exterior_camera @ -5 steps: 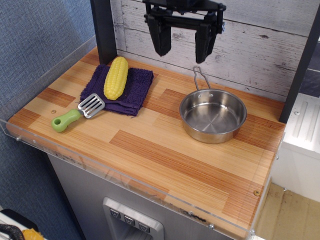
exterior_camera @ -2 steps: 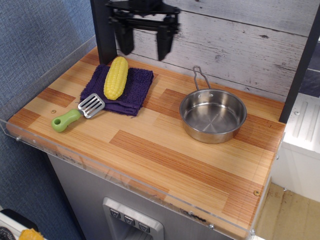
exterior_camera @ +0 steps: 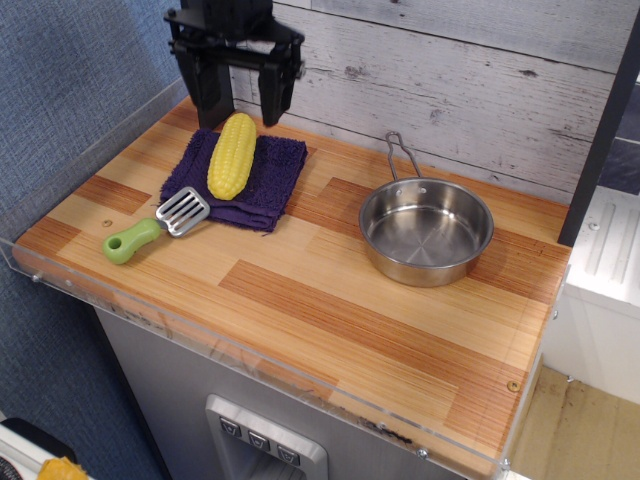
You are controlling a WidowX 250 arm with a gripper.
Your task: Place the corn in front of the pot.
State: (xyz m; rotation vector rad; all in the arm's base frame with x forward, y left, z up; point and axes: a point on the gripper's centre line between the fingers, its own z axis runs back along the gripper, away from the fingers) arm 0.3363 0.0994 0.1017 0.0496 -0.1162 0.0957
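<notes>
The yellow corn lies on a folded purple cloth at the back left of the wooden counter. The shiny steel pot sits at the right of the counter, its wire loop handle pointing to the back wall. My black gripper hangs open and empty just above and behind the far end of the corn, its two fingers apart and pointing down. It does not touch the corn.
A spatula with a green handle lies at the front edge of the cloth. A dark post stands behind the gripper. A clear plastic rim runs along the counter's front and right sides. A white plank wall backs the counter.
My gripper has moved left along the back wall, from above the pot's handle to above the corn's far end, and lower. It stayed open. Corn, pot and spatula have not moved.
</notes>
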